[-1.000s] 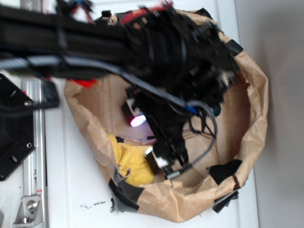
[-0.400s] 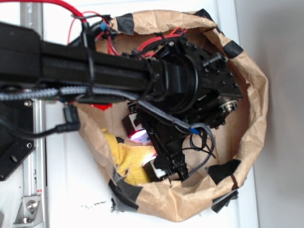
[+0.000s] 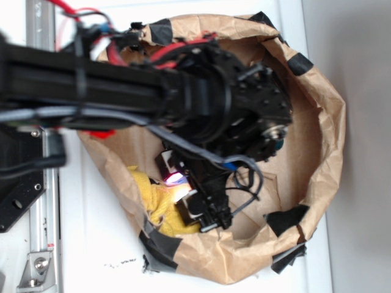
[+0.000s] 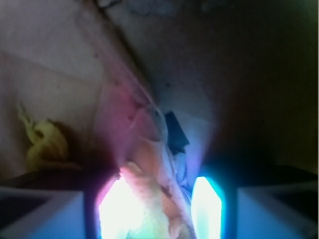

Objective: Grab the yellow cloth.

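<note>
The yellow cloth lies crumpled inside a brown paper bag, against its lower-left wall. My gripper reaches down into the bag and sits right over the cloth's right part, its pink-lit pad touching the fabric. In the wrist view a fold of the cloth rises between the two glowing fingertips of the gripper, and the jaws stand apart around it. Another yellow tuft shows at the left by the bag wall. The black arm hides much of the bag's floor.
The bag's crumpled rim is patched with black tape and rings the gripper loosely. A metal rail and a black plate lie left of the bag on the white table. Red wires run over the arm.
The gripper has stayed in about the same place inside the bag, over the cloth's right part. The arm link still lies across the top of the view. The cloth has shifted slightly to the left, up the bag's wall.
</note>
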Robot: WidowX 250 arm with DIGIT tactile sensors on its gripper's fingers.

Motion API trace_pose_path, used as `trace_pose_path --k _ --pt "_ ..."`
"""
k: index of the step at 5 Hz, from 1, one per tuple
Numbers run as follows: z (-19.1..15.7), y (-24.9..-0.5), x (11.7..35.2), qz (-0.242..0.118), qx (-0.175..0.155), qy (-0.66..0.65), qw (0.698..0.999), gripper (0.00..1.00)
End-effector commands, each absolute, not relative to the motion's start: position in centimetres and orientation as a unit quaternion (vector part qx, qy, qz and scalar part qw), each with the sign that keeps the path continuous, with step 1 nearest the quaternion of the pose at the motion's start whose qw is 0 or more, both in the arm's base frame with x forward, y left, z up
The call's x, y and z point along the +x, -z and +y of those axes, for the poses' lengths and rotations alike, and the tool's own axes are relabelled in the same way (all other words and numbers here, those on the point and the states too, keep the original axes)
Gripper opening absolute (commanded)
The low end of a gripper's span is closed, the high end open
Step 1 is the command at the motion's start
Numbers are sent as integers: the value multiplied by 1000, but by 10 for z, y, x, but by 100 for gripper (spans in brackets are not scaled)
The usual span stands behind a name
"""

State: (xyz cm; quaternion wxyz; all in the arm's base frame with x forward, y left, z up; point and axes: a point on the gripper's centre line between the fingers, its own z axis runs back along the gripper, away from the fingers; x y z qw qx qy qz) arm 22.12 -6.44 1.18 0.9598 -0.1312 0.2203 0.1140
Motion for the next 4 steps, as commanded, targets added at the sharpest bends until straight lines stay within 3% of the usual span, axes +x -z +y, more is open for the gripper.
trace_pose_path --k 1,2,4 --pt "-53 -83 211 70 -32 -24 997 0" --pt "-33 -114 222 -17 17 -13 1000 0" --pt "2 -134 239 -81 56 -27 995 0"
